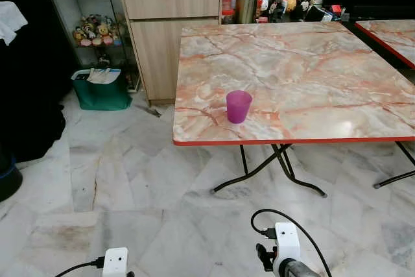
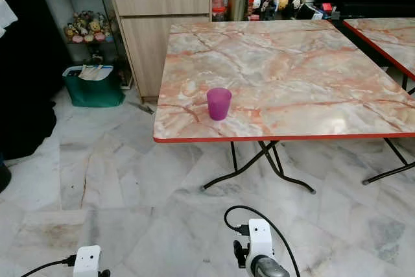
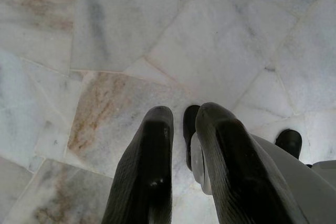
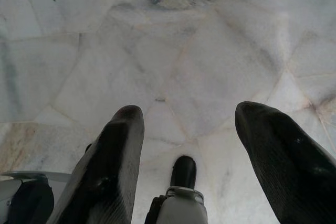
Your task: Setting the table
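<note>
A translucent purple cup (image 1: pixel 238 106) stands upright near the front edge of a marble-patterned folding table (image 1: pixel 305 69) with a red rim. Both arms hang low over the floor, well short of the table. Seen in its wrist view, my left gripper (image 3: pixel 184 116) has its two black fingers nearly touching, with nothing between them. My right gripper (image 4: pixel 189 116) shows its fingers spread wide apart, empty, above the pale marble floor. The wrist modules of the two arms show at the bottom of the head views.
A wooden cabinet (image 1: pixel 172 27) stands behind the table's left corner, with jars and figurines beside it. A green bin (image 1: pixel 100 89) sits on the floor left of the cabinet. A second similar table (image 1: pixel 392 34) stands at the right. Black table legs (image 1: pixel 279 170) splay underneath.
</note>
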{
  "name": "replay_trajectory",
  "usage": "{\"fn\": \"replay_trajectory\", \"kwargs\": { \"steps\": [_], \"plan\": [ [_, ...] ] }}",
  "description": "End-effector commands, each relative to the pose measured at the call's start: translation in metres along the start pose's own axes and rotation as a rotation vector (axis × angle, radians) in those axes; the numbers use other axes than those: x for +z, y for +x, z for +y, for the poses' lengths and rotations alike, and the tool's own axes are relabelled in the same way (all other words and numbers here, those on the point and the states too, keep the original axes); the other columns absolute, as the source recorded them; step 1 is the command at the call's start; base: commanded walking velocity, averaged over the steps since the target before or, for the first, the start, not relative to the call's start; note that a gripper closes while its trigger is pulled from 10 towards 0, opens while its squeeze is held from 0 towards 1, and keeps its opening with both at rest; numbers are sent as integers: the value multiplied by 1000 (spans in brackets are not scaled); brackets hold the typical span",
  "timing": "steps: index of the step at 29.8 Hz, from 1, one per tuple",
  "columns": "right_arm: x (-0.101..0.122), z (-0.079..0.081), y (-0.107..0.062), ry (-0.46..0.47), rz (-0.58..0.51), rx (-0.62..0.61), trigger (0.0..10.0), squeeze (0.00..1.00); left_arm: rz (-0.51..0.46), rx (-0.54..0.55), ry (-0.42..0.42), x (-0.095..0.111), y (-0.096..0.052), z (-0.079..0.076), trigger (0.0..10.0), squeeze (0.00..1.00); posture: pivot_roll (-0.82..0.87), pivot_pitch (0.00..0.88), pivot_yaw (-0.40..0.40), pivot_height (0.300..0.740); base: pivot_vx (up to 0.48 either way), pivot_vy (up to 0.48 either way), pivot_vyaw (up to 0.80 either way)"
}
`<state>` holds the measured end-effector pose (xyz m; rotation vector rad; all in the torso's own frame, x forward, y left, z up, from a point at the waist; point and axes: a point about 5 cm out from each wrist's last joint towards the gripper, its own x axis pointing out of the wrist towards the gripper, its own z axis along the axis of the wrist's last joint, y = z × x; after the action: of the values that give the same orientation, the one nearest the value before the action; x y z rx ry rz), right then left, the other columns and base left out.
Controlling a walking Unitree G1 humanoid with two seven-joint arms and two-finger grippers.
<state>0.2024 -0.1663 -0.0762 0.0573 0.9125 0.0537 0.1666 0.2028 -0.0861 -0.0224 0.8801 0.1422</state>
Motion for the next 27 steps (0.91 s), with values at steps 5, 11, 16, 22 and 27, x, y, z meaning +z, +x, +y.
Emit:
{"fn": "replay_trajectory", "kwargs": {
  "steps": [5,11,16,22,27],
  "plan": [
    [4,0,1,8,-16,-3,10000,0,16,16,-11,-2,-1,4,10000,0,139,0,-10,740,0,0,0],
    [6,3,1,9,-13,8,10000,0,2,17,-13,0,0,3,10000,0,158,0,-27,740,0,0,0],
    [7,8,2,-12,-11,27,10000,0,-20,18,-15,4,1,1,10000,0,158,0,-27,740,0,0,0],
    [7,8,2,-14,-11,26,10000,0,-23,15,-15,5,1,0,10000,0,156,2,-28,740,0,0,0],
    [7,7,2,-7,-12,22,10000,0,-53,30,-23,10,2,1,10000,0,162,27,-34,740,0,0,0]
  ]
}}
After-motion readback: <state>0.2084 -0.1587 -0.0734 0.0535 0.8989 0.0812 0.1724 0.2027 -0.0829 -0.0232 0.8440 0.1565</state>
